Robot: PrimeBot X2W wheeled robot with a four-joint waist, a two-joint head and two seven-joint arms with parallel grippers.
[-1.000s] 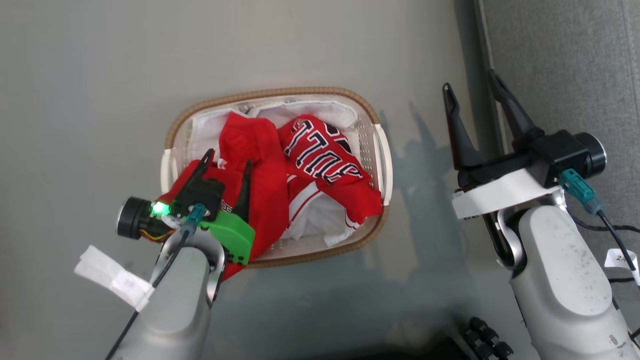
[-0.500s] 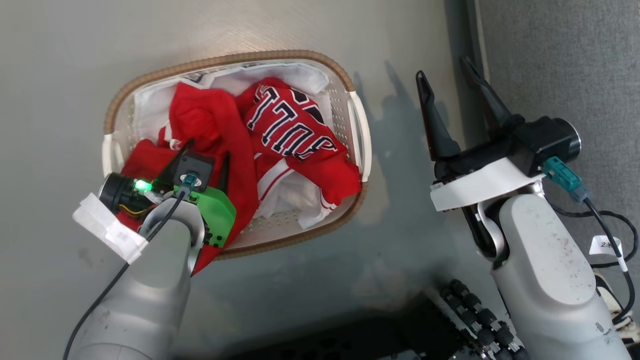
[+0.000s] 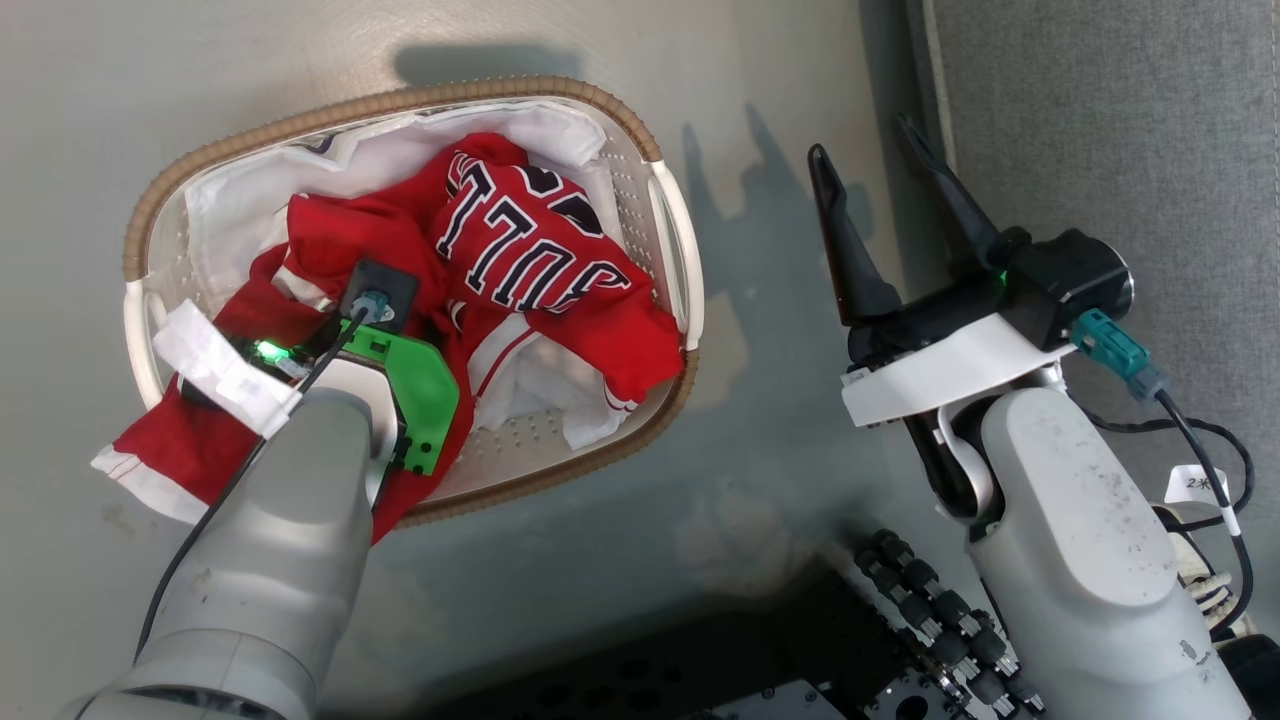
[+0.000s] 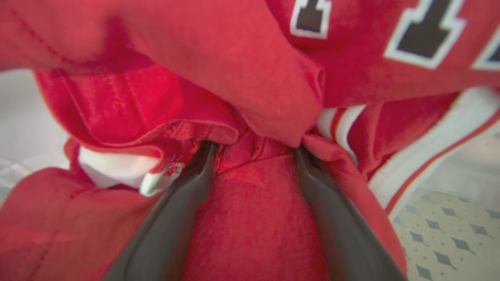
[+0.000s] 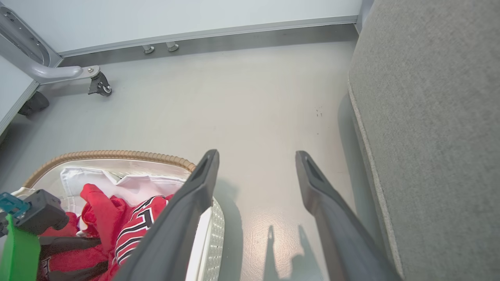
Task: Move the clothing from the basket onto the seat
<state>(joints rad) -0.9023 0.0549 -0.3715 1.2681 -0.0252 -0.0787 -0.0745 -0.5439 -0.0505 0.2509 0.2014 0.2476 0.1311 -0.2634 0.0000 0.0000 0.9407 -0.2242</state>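
A pale grey floor (image 5: 250, 97) is catching soft shadows. A grey metal frame (image 5: 58, 72) is standing on a black castor (image 5: 99, 84) beside the white wall (image 5: 175, 15), where a dark skirting strip (image 5: 254, 37) is running along.

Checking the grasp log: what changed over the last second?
The left end effector pushed down into the clothing; its open fingers now straddle a red fold, nothing gripped yet. The camera shifted too. The right end effector stayed open beside the seat; the clothing stayed in the basket.
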